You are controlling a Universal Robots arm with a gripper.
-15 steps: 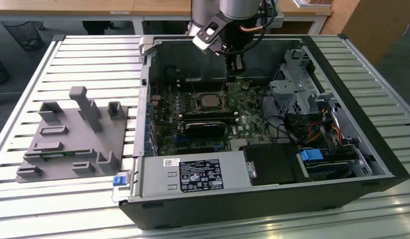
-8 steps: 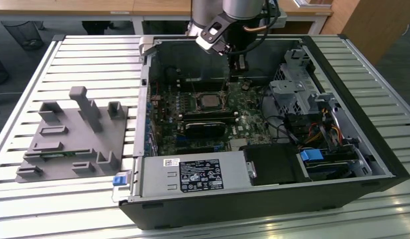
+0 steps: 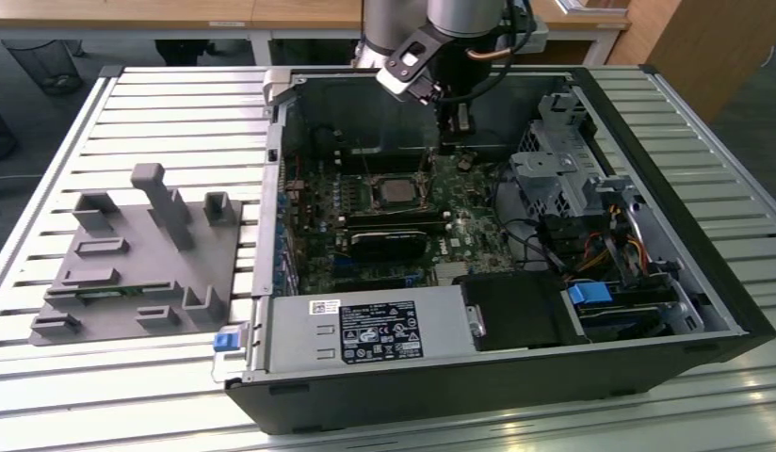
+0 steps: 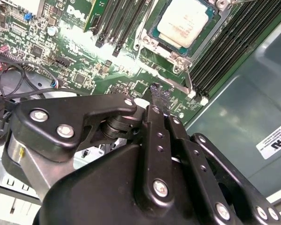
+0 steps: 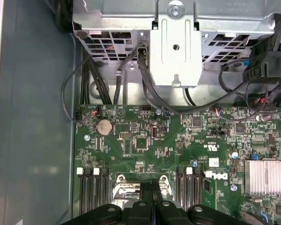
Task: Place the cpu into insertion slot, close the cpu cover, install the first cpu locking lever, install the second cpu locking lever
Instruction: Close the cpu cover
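The hand (image 4: pixel 157 92), pinched closed, hangs near one seated cpu (image 4: pixel 185 22).

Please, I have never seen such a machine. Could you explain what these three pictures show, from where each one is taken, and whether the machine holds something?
The machine is one robot arm ending in a gripper, a claw with two fingers. The exterior view is taken from outside. In it the arm reaches down into an open computer case lying on a slatted table, beside a grey plastic fixture. The two wrist views come from cameras riding on the arm, so they look past the black gripper at the green motherboard. In the second wrist view the silvery cpu lies seated on the board, close to the fingertips. The fingers look pressed together, and I can make out nothing between them.
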